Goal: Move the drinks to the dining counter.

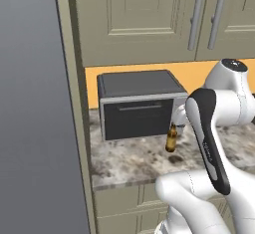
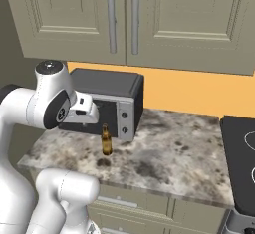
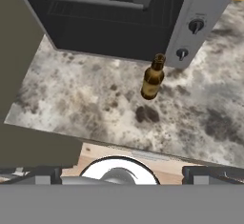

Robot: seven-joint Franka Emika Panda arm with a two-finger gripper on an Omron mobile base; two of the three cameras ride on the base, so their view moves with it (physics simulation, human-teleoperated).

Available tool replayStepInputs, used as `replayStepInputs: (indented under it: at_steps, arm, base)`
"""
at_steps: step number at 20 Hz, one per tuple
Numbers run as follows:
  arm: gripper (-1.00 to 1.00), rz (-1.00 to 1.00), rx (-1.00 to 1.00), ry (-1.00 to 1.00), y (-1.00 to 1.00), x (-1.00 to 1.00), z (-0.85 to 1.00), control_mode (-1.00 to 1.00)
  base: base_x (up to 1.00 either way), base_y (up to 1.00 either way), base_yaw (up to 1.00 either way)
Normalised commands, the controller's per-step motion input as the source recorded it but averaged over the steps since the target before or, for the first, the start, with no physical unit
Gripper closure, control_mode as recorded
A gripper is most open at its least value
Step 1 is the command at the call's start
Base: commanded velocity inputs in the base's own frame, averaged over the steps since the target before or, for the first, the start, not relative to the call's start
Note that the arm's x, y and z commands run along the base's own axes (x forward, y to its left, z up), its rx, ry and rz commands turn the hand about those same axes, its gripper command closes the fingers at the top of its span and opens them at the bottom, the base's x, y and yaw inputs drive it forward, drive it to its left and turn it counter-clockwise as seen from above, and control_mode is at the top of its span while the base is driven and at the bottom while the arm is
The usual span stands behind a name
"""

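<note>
One of the drinks, a slim brown glass bottle (image 1: 171, 139) (image 2: 106, 141) (image 3: 153, 79), stands upright on a marbled stone counter (image 1: 134, 163) (image 2: 169, 153) just in front of a countertop oven. My gripper (image 3: 123, 173) hangs above the counter's front edge, short of the bottle and higher than it. Its fingertips (image 3: 45, 174) stand wide apart, open, with nothing between them. In the right base view the white hand (image 2: 83, 109) sits up and left of the bottle. The dining counter is out of view.
A black and silver countertop oven (image 1: 137, 106) (image 2: 107, 98) (image 3: 119, 18) stands against the orange wall behind the bottle. Beige upper cabinets (image 1: 149, 19) hang overhead. A black stovetop (image 2: 241, 158) lies at the counter's right end. A tall grey panel (image 1: 30, 108) bounds the left.
</note>
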Motion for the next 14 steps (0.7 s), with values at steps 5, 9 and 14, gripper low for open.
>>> replayStepInputs:
  at_steps: [5,9,14]
  arm:
    - [-1.0,0.0,0.0,0.0,0.0,0.0,0.0,1.0]
    - [-1.0,0.0,0.0,0.0,0.0,0.0,0.0,1.0]
    - [-1.0,0.0,0.0,0.0,0.0,0.0,0.0,1.0]
  base:
    - [0.98,-0.66,0.03]
    - [1.0,-0.74,0.01]
    - [1.0,-0.87,0.06]
